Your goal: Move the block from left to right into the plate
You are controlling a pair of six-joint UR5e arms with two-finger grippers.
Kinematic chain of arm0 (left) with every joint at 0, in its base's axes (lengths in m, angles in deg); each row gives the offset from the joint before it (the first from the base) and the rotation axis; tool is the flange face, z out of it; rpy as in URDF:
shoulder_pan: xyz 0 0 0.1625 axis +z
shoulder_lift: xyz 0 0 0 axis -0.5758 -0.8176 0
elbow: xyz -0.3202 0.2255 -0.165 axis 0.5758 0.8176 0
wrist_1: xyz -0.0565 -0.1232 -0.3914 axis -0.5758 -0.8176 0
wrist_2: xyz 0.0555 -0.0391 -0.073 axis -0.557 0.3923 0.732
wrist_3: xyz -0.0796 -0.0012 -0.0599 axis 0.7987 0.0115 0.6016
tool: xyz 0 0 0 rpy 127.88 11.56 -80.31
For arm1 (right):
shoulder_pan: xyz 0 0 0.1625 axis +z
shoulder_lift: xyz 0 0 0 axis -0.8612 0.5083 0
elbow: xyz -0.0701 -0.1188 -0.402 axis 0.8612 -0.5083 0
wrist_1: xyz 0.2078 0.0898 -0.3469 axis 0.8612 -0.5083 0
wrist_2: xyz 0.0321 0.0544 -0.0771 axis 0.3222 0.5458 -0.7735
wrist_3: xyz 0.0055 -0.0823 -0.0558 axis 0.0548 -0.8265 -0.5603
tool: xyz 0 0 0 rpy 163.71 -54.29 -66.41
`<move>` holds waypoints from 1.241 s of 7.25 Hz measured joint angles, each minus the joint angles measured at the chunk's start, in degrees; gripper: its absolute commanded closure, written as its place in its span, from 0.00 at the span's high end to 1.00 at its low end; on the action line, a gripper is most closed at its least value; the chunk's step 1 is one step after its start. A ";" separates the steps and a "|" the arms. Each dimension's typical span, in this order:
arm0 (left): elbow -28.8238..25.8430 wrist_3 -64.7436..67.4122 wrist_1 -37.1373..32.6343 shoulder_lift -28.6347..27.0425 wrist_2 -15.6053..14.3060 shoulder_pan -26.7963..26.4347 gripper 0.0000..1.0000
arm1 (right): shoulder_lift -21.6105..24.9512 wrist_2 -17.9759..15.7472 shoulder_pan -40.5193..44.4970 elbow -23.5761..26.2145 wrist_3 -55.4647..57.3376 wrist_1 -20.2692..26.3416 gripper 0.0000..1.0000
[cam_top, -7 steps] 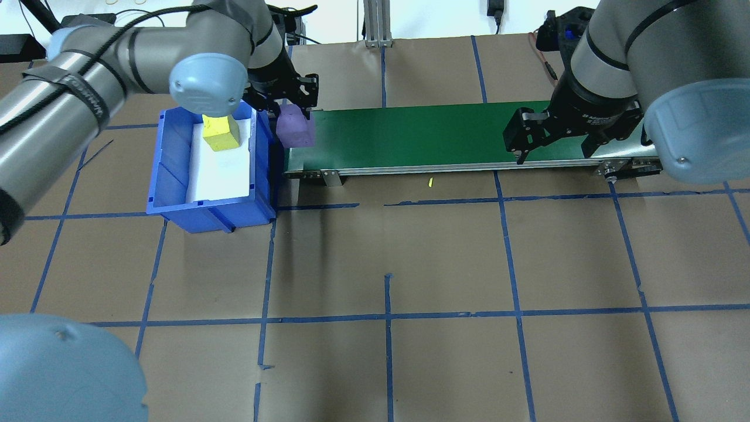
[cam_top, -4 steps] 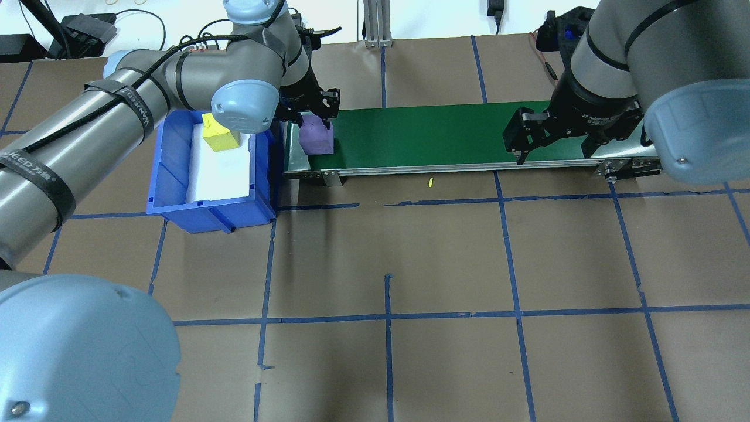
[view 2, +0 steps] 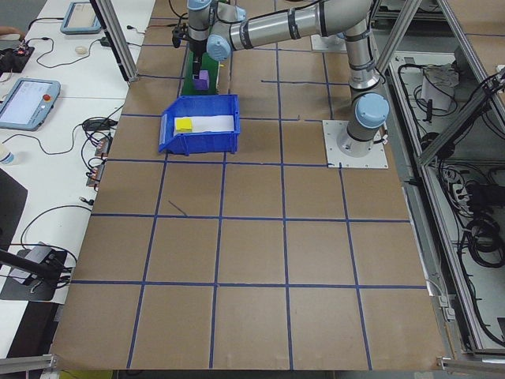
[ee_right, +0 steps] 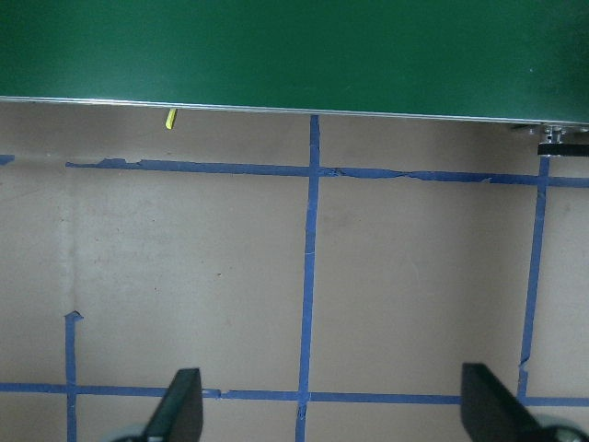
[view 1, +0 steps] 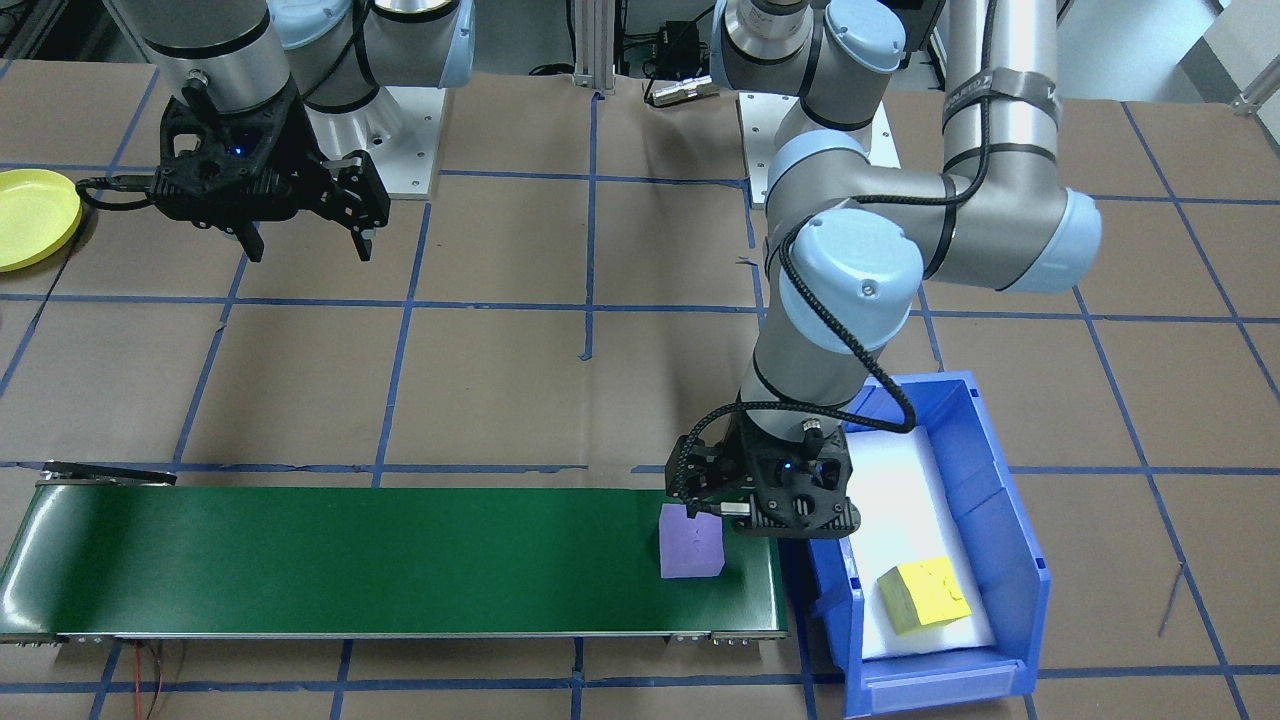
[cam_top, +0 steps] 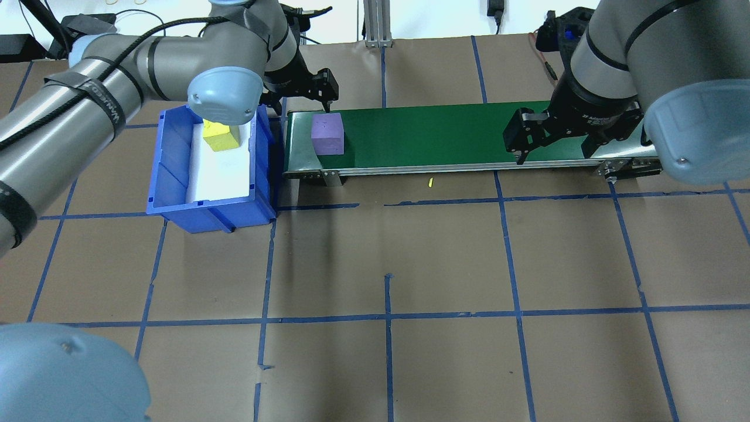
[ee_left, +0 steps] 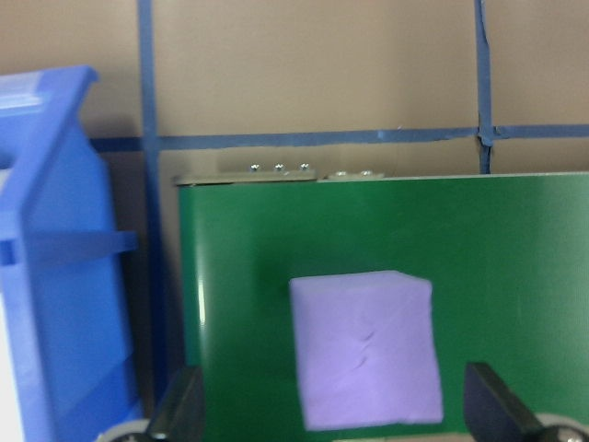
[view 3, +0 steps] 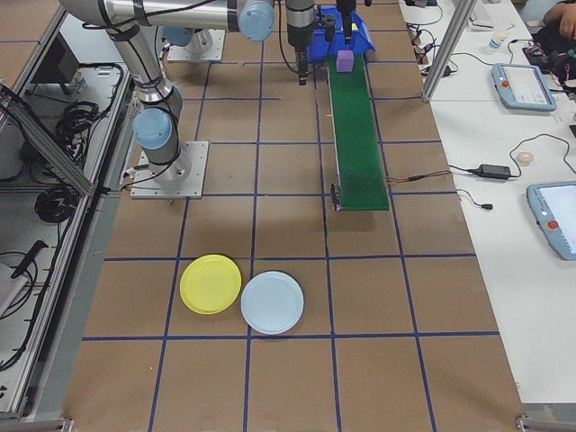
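A purple block (cam_top: pixel 327 133) (view 1: pixel 690 542) rests free on the left end of the green conveyor belt (cam_top: pixel 439 132). My left gripper (cam_top: pixel 299 97) (view 1: pixel 765 520) hovers open just above and behind it, not touching. In the left wrist view the block (ee_left: pixel 363 350) lies below, between the spread fingertips (ee_left: pixel 179 405). My right gripper (cam_top: pixel 554 153) (view 1: pixel 308 245) hangs open and empty over the bare table beside the belt. The yellow plate (view 1: pixel 35 215) (view 3: pixel 211 283) lies on the table beyond my right arm.
A blue bin (cam_top: pixel 170 176) with a yellow block (cam_top: pixel 221 135) on white foam stands beside the belt's left end. A light blue plate (view 3: pixel 273 302) lies next to the yellow one. Blue tape lines grid the brown table.
My left gripper carried the purple block from the bin's edge onto the belt, let it go and drew back upward. The right arm has not moved.
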 measured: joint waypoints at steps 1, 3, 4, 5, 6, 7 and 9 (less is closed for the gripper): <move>-0.17 -1.88 -2.31 1.26 -0.60 3.28 1.00 | 0.00 -0.14 0.01 -0.02 -0.02 0.12 1.00; -0.46 -8.29 -2.92 -0.37 -0.92 11.21 1.00 | 0.15 -0.41 0.31 0.03 -0.43 0.85 1.00; -1.02 -9.36 -1.79 -2.67 -0.66 13.63 1.00 | 0.39 -0.53 0.41 0.25 -0.55 1.21 1.00; -1.66 -9.63 0.14 -5.35 -0.08 15.21 1.00 | 0.66 -0.51 0.47 0.88 -0.65 1.35 0.99; -1.89 -9.74 2.56 -7.67 0.57 16.31 1.00 | 0.58 -0.15 0.41 1.74 -1.44 1.06 0.99; -1.56 -9.72 4.57 -9.37 0.94 17.05 0.92 | 0.20 0.71 0.08 2.41 -3.78 -0.64 1.00; -0.95 -9.63 6.88 -11.43 1.53 17.49 0.27 | -2.64 4.47 -1.76 2.27 -8.32 -6.58 1.00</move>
